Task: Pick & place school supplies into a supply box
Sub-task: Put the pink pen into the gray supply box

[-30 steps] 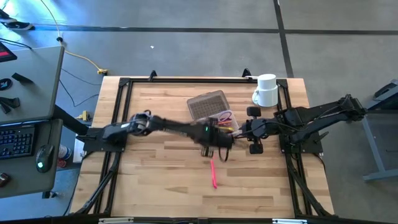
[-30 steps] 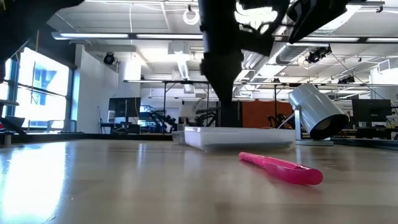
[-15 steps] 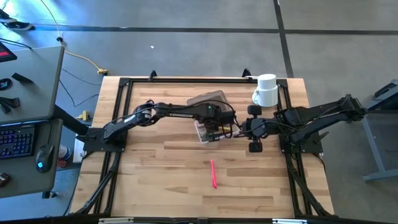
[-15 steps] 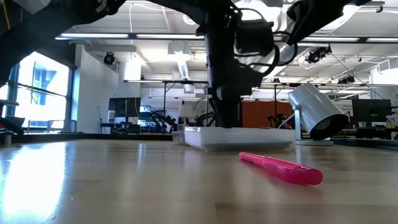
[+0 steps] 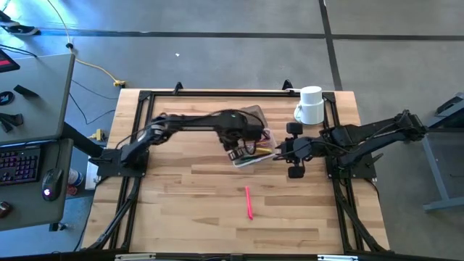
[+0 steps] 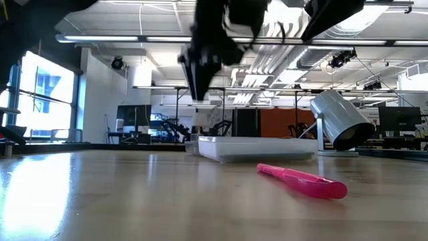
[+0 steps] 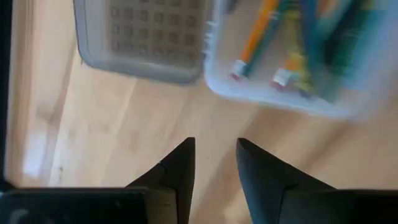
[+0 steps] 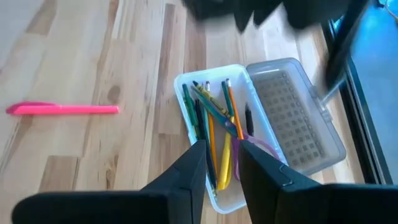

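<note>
From above, the supply box [image 5: 250, 148] sits a little toward the far edge of the counter [image 5: 181, 210] and right of its middle, its grey dotted lid [image 5: 243, 119] swung open toward the far edge. Pencils and pens [image 5: 257, 151] already lie in its tray. The left gripper [image 5: 233, 148] hangs over the near-left end of the box with nothing visibly in it. The right gripper [image 5: 286, 152] waits just off the box's right side. One pink pen [image 5: 249, 202] is the only supply seen outside the box, well apart from it, toward the near edge. A white mug [image 5: 310, 105] stands near the far right corner.

At counter height, the pink pen [image 6: 301, 181] lies in front of the clear box [image 6: 257, 147], with bare wood all round it; the left arm is lifted above the box.

The left wrist view looks down on the box's end, with orange and green pencils [image 7: 298, 37] inside and the lid [image 7: 146, 34] beside it. The left gripper [image 7: 214, 152] shows its jaws parted and empty.

The right wrist view shows the filled tray [image 8: 214, 134], purple scissors [image 8: 245, 137] among the pencils, and the pink pen [image 8: 62, 109] alone on the wood. The right gripper [image 8: 222, 152] has a narrow gap between its jaws and nothing in it.

This reads as the moment just after a drop-off. The next move should be a swing of the right arm toward the near edge, lowering onto the pink pen across its length. The path looks open; only the box rim and the neighbouring left gripper need clearing.
</note>
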Action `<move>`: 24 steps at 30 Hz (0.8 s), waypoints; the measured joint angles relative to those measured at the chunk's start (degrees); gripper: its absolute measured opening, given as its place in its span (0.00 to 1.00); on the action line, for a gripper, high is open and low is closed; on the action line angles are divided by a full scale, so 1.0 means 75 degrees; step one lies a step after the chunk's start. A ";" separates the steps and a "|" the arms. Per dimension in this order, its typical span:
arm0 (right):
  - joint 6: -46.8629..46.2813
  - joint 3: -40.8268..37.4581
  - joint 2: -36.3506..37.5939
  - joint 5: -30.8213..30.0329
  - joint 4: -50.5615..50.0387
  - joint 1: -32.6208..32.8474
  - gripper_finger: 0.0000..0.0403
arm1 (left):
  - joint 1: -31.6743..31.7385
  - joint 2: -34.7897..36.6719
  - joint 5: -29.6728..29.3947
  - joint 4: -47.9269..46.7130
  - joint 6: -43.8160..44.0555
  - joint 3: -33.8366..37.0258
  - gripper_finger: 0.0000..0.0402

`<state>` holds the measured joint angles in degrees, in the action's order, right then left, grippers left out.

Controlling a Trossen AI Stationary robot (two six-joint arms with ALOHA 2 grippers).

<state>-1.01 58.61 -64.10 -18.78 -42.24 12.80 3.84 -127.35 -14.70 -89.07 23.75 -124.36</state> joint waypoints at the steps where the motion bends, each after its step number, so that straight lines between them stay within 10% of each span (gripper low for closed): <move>1: 0.0001 0.0000 0.0000 0.0025 0.0033 0.0000 0.20 | -0.0056 0.0233 0.0109 -0.0018 0.0025 -0.0009 0.37; 16: -0.1783 -0.0162 0.0006 0.0879 0.1159 0.0028 0.20 | -0.2223 0.2788 -0.2829 -0.0131 0.1142 0.0129 0.37; 24: -0.1882 -0.1735 -0.0003 0.1166 0.3713 0.0204 0.19 | -0.3573 0.4093 -0.4135 -0.0092 0.2584 0.2633 0.37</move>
<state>-15.12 45.60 -64.12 -10.04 -14.39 14.33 -22.96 -96.65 -45.72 -89.77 43.13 -104.60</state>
